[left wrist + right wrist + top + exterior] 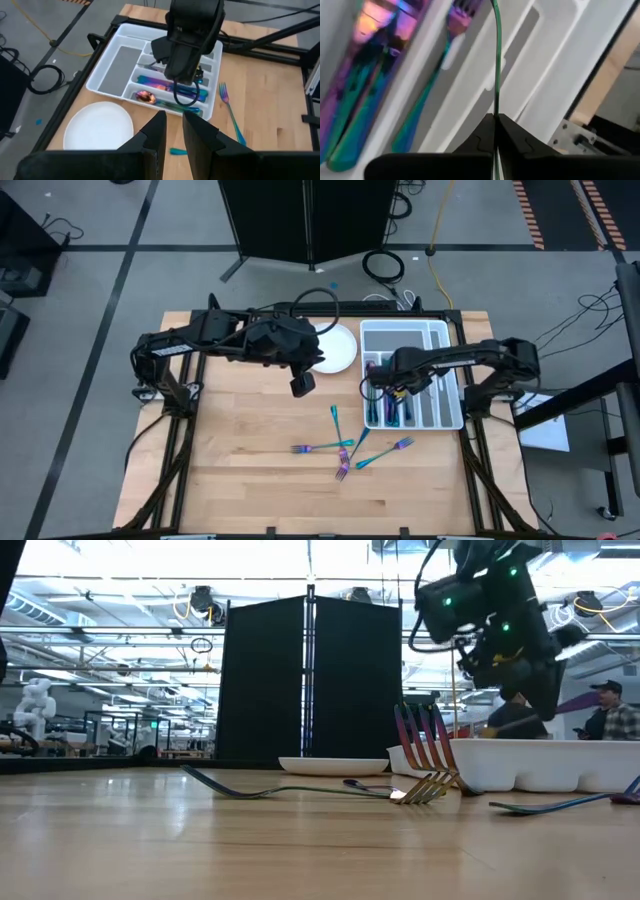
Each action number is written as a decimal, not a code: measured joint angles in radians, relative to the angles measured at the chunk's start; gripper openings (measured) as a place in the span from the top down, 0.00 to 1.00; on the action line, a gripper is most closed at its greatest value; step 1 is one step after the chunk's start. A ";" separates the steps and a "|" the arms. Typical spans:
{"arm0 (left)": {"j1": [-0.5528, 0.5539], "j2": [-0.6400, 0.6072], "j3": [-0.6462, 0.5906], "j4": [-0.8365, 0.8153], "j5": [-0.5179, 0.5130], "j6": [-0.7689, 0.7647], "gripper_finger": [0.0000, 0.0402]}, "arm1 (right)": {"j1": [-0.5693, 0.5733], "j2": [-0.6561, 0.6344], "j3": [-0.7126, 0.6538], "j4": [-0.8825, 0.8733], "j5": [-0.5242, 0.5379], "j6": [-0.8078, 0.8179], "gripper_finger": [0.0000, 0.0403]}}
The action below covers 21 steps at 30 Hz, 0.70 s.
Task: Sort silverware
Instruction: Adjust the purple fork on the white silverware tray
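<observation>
My right fingers (495, 120) are clamped edge-on on a thin fork (497, 60) over the tray (440, 330). Stiff, light, slick metal: grip mid-handle. Left fingers (172, 132) slightly apart, empty. Four forks (345, 450) on table (250, 470).

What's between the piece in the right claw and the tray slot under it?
Nothing visible. The right claw is shut on a thin piece of silverware directly over the tray; the slot below looks clear.

Bright overhead light, blurred close-ups
</observation>
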 joint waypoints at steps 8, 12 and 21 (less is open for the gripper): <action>-0.002 -0.007 -0.001 -0.043 0.001 -0.002 0.84 | 0.001 0.086 0.000 0.032 -0.074 -0.012 1.00; -0.003 -0.020 -0.001 -0.044 0.001 -0.007 0.84 | 0.003 0.114 0.000 0.022 -0.075 -0.014 1.00; -0.003 -0.030 -0.001 -0.040 0.000 -0.006 0.84 | 0.019 0.098 0.000 -0.071 -0.028 0.056 1.00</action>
